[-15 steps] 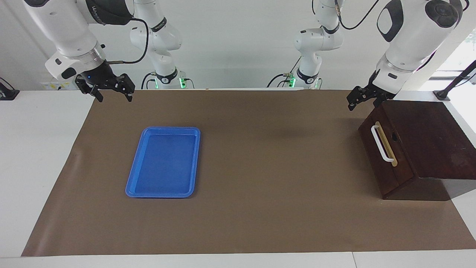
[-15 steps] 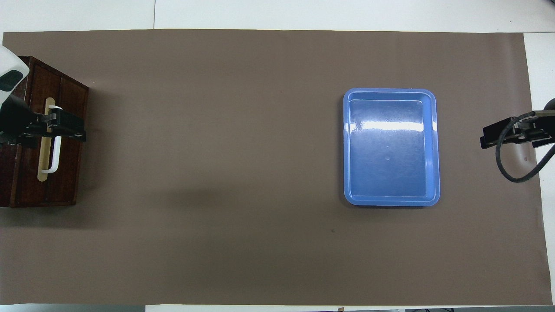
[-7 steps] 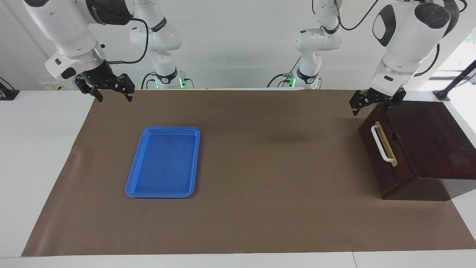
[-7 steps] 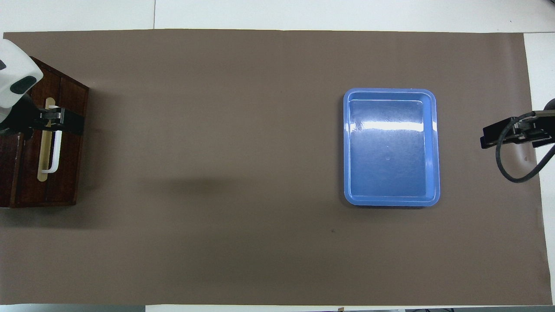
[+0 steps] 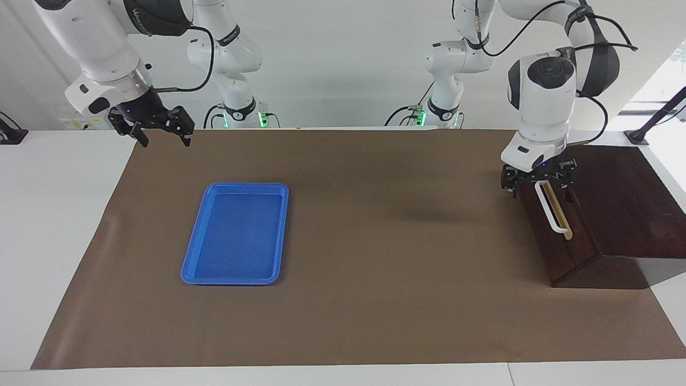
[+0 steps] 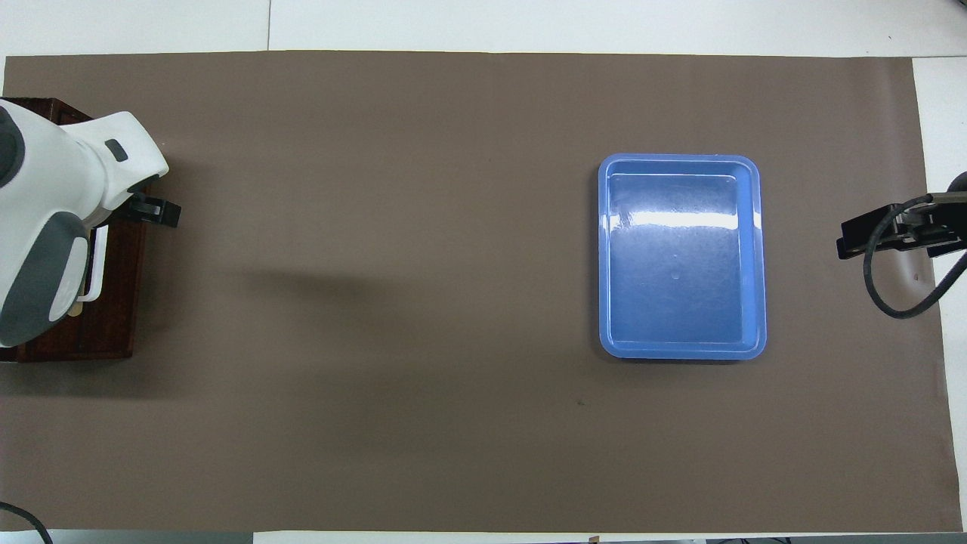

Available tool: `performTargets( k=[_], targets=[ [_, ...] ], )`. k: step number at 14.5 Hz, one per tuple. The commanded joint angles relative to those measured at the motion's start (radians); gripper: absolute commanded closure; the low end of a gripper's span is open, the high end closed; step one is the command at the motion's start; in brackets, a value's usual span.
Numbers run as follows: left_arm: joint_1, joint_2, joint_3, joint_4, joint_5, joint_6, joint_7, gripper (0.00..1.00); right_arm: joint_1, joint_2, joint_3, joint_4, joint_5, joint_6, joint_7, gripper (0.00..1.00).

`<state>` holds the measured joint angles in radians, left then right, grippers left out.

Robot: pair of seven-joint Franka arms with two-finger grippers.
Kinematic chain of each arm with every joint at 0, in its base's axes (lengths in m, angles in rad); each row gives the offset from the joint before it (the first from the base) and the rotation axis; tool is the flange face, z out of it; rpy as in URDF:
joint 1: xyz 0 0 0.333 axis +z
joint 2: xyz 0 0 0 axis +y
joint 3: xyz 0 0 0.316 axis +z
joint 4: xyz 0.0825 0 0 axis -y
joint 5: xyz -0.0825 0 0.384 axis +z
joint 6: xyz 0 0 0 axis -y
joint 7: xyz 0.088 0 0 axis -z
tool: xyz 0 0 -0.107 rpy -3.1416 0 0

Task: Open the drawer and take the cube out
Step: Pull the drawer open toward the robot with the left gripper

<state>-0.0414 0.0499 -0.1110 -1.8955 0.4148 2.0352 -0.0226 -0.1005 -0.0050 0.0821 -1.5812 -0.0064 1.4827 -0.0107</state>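
A: Two grippers on the list. Left gripper (image 5: 538, 182): still above the upper end of the white handle (image 5: 552, 210), fingers pointing down and apart, not yet around the bar, gripping nothing as far as can be seen.

B: Handle's lie?

A: Long axis runs along the face of the drawer (image 5: 557, 236), from the end nearer the robots, where the gripper is, toward the end farther from them. Drawer shut in its dark wooden box (image 5: 621, 203), at the left arm's end of the table.

B: Cube?

A: Not in view; presumably inside the drawer.

B: Second gripper?

A: Right gripper (image 5: 151, 124): waits over the mat's edge at its own end, fingers spread, empty. Blue tray (image 5: 201, 257) is the nearest thing to it, well apart from the drawer. Left arm is far nearer the handle; judged the one to pull
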Motion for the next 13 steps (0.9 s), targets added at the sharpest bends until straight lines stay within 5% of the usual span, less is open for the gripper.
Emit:
performTargets(
  k=[1, 13],
  targets=[
    [0.032, -0.007, 0.005, -0.123, 0.056, 0.14, 0.017, 0.0, -0.015, -0.01, 0.01, -0.003, 0.011, -0.006, -0.032, 0.0],
    [0.098, 0.021, 0.004, -0.226, 0.136, 0.25, 0.032, 0.0, -0.021, -0.012, 0.01, -0.006, 0.013, -0.004, -0.032, 0.0]
  ],
)
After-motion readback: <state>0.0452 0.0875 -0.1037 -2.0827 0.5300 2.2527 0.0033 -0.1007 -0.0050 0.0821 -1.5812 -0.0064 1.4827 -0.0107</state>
